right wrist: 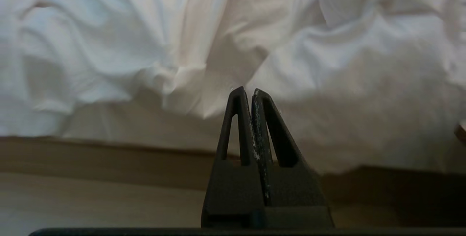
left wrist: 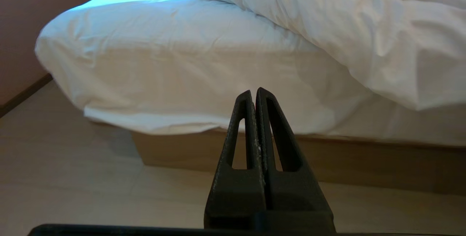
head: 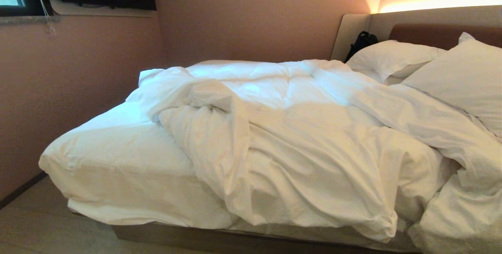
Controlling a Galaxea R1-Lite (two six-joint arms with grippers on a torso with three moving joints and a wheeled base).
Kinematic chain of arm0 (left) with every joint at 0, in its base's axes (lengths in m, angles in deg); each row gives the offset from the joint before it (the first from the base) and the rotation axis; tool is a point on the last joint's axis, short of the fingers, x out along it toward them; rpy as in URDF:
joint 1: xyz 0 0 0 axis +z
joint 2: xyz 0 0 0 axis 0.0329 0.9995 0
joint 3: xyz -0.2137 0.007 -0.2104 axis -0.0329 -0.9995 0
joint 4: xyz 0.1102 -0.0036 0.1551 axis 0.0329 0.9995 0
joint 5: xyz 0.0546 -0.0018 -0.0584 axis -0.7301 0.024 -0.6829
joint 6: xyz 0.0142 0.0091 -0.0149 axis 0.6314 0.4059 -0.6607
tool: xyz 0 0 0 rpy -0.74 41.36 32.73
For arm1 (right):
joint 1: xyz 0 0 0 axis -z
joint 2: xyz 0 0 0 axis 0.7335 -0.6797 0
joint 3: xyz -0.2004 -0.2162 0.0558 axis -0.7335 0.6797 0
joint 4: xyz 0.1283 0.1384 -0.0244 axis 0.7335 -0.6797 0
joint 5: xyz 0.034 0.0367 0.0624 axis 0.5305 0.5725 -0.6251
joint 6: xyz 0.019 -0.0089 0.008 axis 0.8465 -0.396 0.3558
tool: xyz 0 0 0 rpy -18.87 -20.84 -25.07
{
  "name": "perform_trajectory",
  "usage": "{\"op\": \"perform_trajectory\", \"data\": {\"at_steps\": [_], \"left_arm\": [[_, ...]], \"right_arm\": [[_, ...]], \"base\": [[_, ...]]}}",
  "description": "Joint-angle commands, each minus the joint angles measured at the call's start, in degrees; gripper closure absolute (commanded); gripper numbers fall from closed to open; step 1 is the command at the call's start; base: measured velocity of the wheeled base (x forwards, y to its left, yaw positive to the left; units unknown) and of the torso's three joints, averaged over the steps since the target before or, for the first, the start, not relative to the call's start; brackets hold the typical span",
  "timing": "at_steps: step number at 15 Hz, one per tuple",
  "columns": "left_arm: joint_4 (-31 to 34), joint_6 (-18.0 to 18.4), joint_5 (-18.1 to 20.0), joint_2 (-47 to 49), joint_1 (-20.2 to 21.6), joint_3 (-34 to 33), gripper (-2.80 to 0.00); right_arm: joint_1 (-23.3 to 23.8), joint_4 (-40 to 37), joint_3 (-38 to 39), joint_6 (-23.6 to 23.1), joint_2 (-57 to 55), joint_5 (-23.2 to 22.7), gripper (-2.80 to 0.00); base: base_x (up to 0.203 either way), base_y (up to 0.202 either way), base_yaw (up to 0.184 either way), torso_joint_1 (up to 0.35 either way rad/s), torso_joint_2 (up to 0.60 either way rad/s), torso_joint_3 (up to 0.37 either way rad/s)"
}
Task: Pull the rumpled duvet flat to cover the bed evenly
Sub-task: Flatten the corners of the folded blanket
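A thick white duvet (head: 298,136) lies rumpled and bunched over the middle and right of the bed (head: 117,156), hanging over its near side. The bed's left end shows only the fitted sheet. My left gripper (left wrist: 254,92) is shut and empty, low before the sheeted mattress corner (left wrist: 153,68), with the duvet (left wrist: 364,28) beside it. Low in front of the overhanging duvet (right wrist: 182,39), my right gripper (right wrist: 247,92) is shut with nothing in it. Neither arm shows in the head view.
Two white pillows (head: 392,60) (head: 466,77) lean on the padded headboard (head: 431,26) at the right. A dark bag (head: 361,42) sits behind them. A pink wall (head: 70,85) runs close along the bed's left end. The brown base (head: 204,238) meets pale floor (head: 35,230).
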Motion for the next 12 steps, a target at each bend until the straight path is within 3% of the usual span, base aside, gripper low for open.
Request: {"op": "perform_trajectory", "data": {"at_steps": [1,8,12], "left_arm": [[0.0,0.0,0.0,0.0,0.0,0.0,0.00],[0.0,-0.1,0.0,0.1,0.0,0.0,0.00],[0.0,-0.1,0.0,0.1,0.0,0.0,0.00]], "right_arm": [[0.0,0.0,0.0,0.2,0.0,0.0,0.00],[0.0,0.0,0.0,0.1,0.0,0.1,0.00],[0.0,0.0,0.0,0.1,0.0,0.0,0.00]], "base": [[-0.192,0.000,0.001,0.005,0.01,0.004],[-0.191,0.000,0.000,0.003,0.00,0.002],[-0.032,0.000,0.000,-0.001,0.00,0.002]]}}
